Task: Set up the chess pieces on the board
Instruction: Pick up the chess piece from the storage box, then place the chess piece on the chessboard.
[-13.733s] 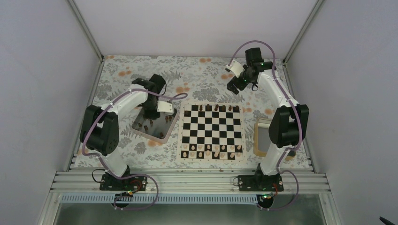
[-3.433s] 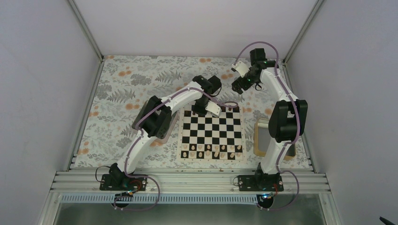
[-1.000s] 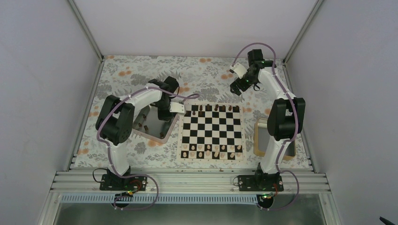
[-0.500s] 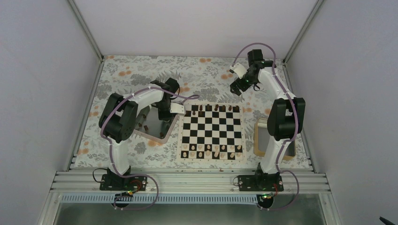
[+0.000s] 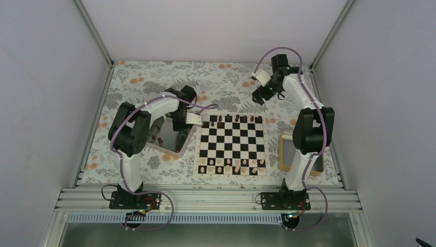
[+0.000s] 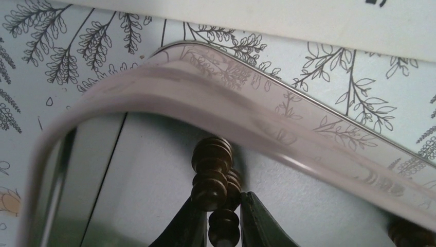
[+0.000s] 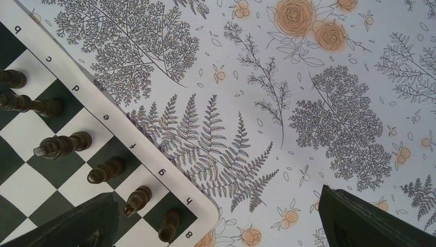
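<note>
The board lies mid-table, with dark chess pieces along its far row and pale ones along the near row. My left gripper is down inside the plastic tray. In the left wrist view the left gripper is shut on a small dark piece; a second dark piece stands just beyond the fingertips, mirrored in the tray. My right gripper hovers open and empty past the board's far right corner, where several dark pieces stand.
The tray's raised rim curves close beyond the left fingers; another dark piece sits at the lower right there. A second, wood-edged tray lies right of the board behind the right arm. Frame posts line the walls.
The left gripper went from the board's far row back to the tray and settled low over a dark piece. The far row gained a piece. The right arm has barely moved.
</note>
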`<state>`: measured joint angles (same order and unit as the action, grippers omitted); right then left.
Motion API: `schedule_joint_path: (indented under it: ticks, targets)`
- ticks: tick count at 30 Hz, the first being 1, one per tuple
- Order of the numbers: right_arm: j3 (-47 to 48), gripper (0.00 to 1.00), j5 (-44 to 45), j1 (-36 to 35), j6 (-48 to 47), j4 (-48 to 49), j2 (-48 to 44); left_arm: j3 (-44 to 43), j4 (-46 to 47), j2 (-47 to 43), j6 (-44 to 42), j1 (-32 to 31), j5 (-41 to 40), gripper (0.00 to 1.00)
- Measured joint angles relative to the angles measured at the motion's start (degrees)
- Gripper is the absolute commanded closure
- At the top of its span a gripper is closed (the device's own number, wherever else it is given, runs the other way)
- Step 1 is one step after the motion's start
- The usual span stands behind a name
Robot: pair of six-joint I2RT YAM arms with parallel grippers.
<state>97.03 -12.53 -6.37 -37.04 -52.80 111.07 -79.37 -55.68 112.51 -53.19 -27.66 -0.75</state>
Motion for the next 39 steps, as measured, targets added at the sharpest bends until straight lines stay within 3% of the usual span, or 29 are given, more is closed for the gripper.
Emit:
schedule_joint_path:
  ticks: [8, 20, 25, 29, 39]
  targets:
    - [-0.02, 0.00, 0.00, 0.00, -0.02, 0.00, 0.00, -0.85, -0.11, 0.00, -0.09, 0.28, -0.68, 0.91]
    - [-0.07, 0.00, 0.00, 0.00, -0.11, 0.00, 0.00, -7.52, -4.81, -0.76, -0.35, 0.87, -2.05, 0.91]
    - [-0.07, 0.00, 0.00, 0.00, -0.15, 0.00, 0.00, -19.37, -8.66, -1.22, -0.98, -0.50, -2.56, 0.91]
    - [-0.07, 0.00, 0.13, 0.02, -0.11, 0.00, 0.00, -28.89, -10.99, 0.39, -1.92, -5.22, -2.84, 0.90]
    - [0.13, 0.00, 0.98, 0.22, 0.94, 0.09, 0.02, -54.42, -17.66, 21.03, -4.70, -14.93, -0.37, 0.90]
